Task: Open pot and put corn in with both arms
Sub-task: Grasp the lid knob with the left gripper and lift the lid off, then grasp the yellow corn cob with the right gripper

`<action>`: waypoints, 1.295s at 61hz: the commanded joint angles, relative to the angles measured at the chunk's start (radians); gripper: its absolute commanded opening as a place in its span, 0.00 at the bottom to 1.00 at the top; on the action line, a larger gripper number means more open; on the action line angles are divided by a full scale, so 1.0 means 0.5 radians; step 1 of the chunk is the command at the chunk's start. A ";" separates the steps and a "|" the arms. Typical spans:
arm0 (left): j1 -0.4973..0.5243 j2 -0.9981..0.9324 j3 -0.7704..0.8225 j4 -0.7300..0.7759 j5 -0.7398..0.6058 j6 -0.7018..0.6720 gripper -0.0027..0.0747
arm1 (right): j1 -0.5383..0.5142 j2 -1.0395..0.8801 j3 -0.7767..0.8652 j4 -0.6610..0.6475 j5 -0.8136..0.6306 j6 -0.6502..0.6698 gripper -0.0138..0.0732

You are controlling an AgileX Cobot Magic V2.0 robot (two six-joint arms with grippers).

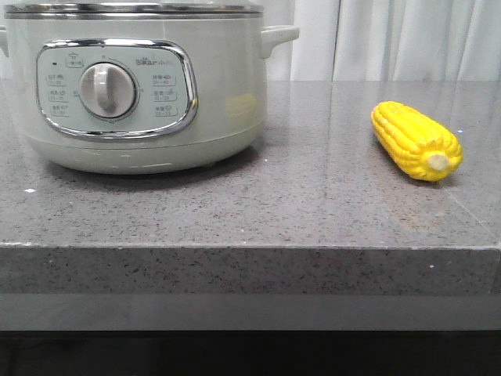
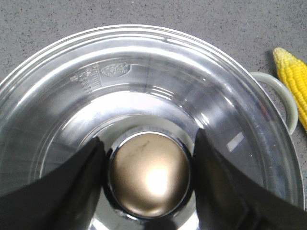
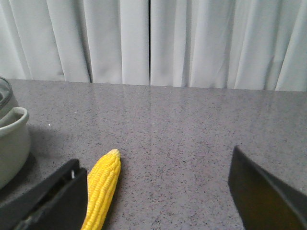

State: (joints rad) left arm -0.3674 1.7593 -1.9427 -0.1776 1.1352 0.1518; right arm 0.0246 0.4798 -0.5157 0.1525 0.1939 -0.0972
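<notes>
Pot (image 1: 133,86) sits at the left of the grey stone counter (image 1: 313,204), control panel and knob (image 1: 108,90) facing the near edge. Glass lid (image 2: 144,96) is on the pot, steel rim seated all round as far as the left wrist view shows.

Left gripper (image 2: 148,182) is directly above the lid. Its two dark fingers (image 2: 72,191) stand on either side of the round metal lid knob (image 2: 149,179), closed on it. The pads are gripping the knob; no lift is visible.

Corn (image 1: 416,141) lies on the counter to the right, well apart from the pot, pale stub end pointing toward the near right.

Right gripper (image 3: 158,196) hangs with jaws spread wide, holding nothing. The corn lies near its left finger (image 3: 53,201), not centred between the jaws.

Progress, judged: early. Lid not yet off, corn untouched. Remaining: lift the lid clear, align the right gripper over the cob, grasp it, carry it left and drop it into the pot.
</notes>
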 commanded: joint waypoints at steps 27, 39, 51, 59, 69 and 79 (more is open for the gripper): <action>-0.014 -0.460 -0.087 -0.020 -0.050 0.049 0.32 | -0.013 0.024 -0.063 -0.016 -0.150 -0.003 0.86; -0.014 -0.692 0.201 -0.024 -0.055 0.058 0.32 | -0.013 0.024 -0.063 -0.016 -0.123 -0.003 0.86; -0.014 -1.029 0.698 -0.064 -0.198 0.058 0.32 | -0.013 0.061 -0.065 -0.016 -0.085 -0.003 0.86; -0.014 -1.310 1.053 -0.079 -0.250 0.058 0.32 | -0.013 0.151 -0.069 -0.016 -0.068 -0.003 0.86; -0.014 -1.700 1.438 -0.079 -0.277 0.058 0.32 | -0.013 0.309 -0.071 -0.016 -0.063 -0.003 0.86; -0.014 -2.074 1.761 -0.079 -0.290 0.041 0.32 | -0.013 0.541 -0.119 0.027 -0.030 -0.003 0.86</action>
State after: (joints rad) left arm -0.3674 0.8117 -1.0878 -0.1861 1.1104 0.1781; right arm 0.0246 0.6930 -0.5217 0.1525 0.2348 -0.0972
